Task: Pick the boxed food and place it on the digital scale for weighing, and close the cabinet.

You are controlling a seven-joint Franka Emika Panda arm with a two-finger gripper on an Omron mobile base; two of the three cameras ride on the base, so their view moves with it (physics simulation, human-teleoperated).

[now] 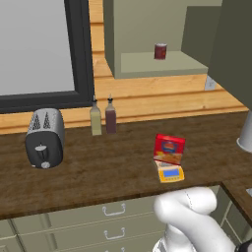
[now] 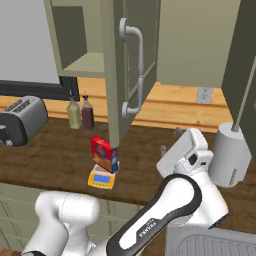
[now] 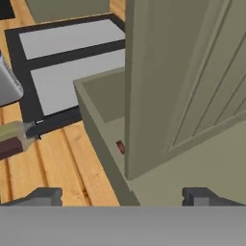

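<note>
The red boxed food (image 1: 170, 149) (image 2: 104, 154) rests tilted on the small yellow digital scale (image 1: 171, 173) (image 2: 101, 179) on the wooden counter. The olive-grey cabinet (image 1: 147, 34) stands open, its door (image 2: 131, 65) swung out toward me with the long metal handle (image 2: 136, 70) facing right. In the hand view my gripper (image 3: 123, 196) is open, with nothing between its fingertips (image 3: 45, 196). It looks at the door's edge (image 3: 144, 86) from close by. The hand (image 2: 189, 150) hovers right of the box, below the door.
A small dark red can (image 1: 160, 51) (image 3: 120, 146) sits inside the cabinet. A toaster (image 1: 45, 138) and two bottles (image 1: 102, 118) stand along the back wall at left. A white paper towel roll (image 2: 230, 150) stands at right, a sink (image 2: 215, 245) below it.
</note>
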